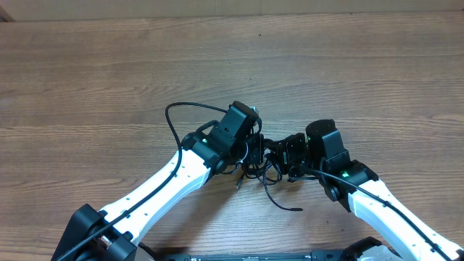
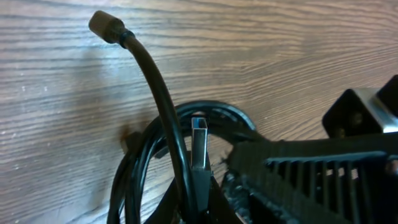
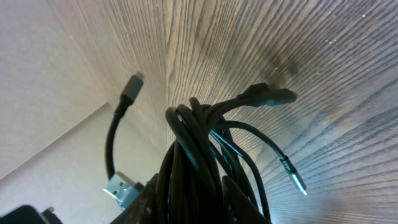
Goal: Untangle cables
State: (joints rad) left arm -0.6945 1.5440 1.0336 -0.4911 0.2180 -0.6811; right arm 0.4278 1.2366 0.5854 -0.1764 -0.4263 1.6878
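Note:
The cables (image 1: 270, 164) are a tangled black bundle hanging between my two grippers at the table's middle. One loose end (image 1: 288, 206) trails toward the front. My left gripper (image 1: 254, 151) is shut on a cord with a silver USB plug (image 2: 199, 142). In the left wrist view its jaws (image 2: 200, 202) pinch that cord, coiled loops (image 2: 142, 171) lie beside it, and another cord rises to a small plug (image 2: 106, 26). My right gripper (image 1: 288, 154) is partly open around the bundle (image 3: 198, 149). In the right wrist view, plugs (image 3: 122, 190) (image 3: 274, 96) stick out around its jaws (image 3: 199, 196).
The wooden table (image 1: 348, 72) stretches around both arms. A thicker black arm wire (image 1: 174, 119) loops out from the left arm. The right gripper's black body (image 2: 323, 171) sits close at the right in the left wrist view.

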